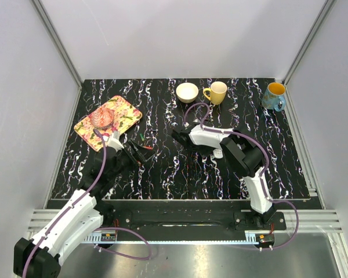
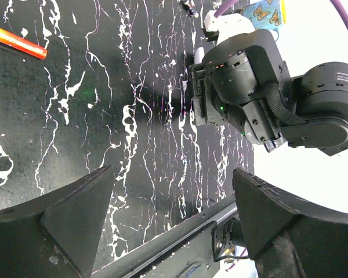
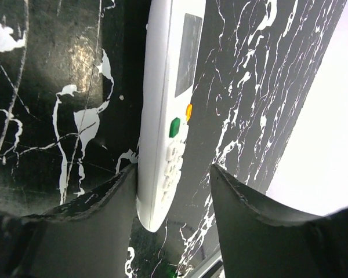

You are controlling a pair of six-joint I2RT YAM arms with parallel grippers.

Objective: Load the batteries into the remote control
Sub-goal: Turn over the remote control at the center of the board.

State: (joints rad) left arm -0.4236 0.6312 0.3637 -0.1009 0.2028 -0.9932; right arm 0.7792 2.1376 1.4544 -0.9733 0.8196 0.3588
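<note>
The white remote control lies on the black marbled table with its grey buttons, green button and orange button showing. My right gripper is open around its near end. The left finger touches the remote's side and the right finger stands apart from it. In the top view the right gripper is at mid-table and the remote is partly hidden under the arm. A red-orange battery lies on the table ahead of my left gripper, which is open and empty. The left gripper is left of centre.
The white remote's end shows from under the right arm. A cream bowl, a yellow mug and a blue mug stand along the back. A floral tray holding a pink item sits at the back left.
</note>
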